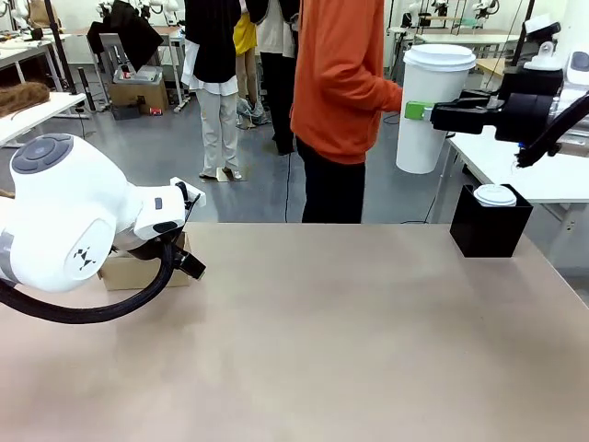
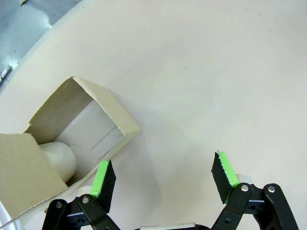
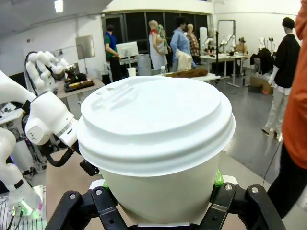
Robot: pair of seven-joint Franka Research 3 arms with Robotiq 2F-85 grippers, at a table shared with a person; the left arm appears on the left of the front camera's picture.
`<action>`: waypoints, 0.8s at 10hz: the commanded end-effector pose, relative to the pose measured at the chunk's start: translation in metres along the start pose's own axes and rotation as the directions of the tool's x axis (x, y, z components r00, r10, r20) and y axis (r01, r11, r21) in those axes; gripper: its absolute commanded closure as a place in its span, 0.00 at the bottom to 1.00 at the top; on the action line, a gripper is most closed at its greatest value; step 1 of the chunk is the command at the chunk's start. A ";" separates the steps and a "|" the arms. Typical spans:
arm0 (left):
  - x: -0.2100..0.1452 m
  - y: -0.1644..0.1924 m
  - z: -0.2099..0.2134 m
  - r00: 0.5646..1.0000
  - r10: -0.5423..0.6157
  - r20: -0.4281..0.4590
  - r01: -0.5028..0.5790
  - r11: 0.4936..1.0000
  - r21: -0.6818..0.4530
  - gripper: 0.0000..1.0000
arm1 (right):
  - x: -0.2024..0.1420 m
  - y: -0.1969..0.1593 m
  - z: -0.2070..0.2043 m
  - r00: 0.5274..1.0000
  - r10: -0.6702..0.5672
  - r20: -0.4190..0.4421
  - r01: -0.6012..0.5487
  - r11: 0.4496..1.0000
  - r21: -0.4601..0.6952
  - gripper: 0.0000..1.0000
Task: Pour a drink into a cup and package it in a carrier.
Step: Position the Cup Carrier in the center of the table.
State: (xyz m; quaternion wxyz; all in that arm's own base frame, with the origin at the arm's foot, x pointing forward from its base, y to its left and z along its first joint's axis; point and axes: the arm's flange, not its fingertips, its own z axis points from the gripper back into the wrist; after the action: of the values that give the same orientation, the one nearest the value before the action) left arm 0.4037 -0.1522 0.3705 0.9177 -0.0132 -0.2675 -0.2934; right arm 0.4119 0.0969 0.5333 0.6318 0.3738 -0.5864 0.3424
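Plain white lidded cup (image 3: 153, 139) in right claw (image 3: 158, 191) — left claw (image 2: 163, 170) agape

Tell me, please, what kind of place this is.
Most likely a robotics lab, not a café: a white robot arm stands at the table, the right gripper holds a lidded paper cup, and further work tables stand on a wide grey floor.

Cup: white paper cup (image 3: 160, 194), upright, very near the camera.
Lid: white plastic lid (image 3: 153, 120), seated on the cup.
Right gripper: right gripper (image 3: 160, 186) clamps the cup's sides under the lid.
Right edge: person's orange top (image 3: 297, 105).
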 end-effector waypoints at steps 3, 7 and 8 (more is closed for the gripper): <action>-0.001 0.001 0.000 1.000 0.002 0.000 -0.002 1.000 -0.001 0.00 | 0.005 0.002 -0.002 1.000 0.007 0.013 -0.007 1.000 0.001 0.20; 0.000 0.000 0.000 1.000 0.000 0.000 0.000 1.000 0.000 0.00 | 0.005 0.002 -0.002 1.000 0.007 0.013 -0.007 1.000 0.001 0.20; 0.004 0.005 0.018 0.997 0.076 -0.003 -0.076 0.996 -0.046 0.00 | 0.005 0.002 -0.002 1.000 0.007 0.013 -0.007 1.000 0.001 0.20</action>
State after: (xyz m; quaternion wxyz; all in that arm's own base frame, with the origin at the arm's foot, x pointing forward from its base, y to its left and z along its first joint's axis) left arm 0.4034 -0.1523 0.3729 0.9208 -0.0195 -0.2662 -0.2844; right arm 0.4119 0.0974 0.5332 0.6319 0.3737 -0.5861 0.3430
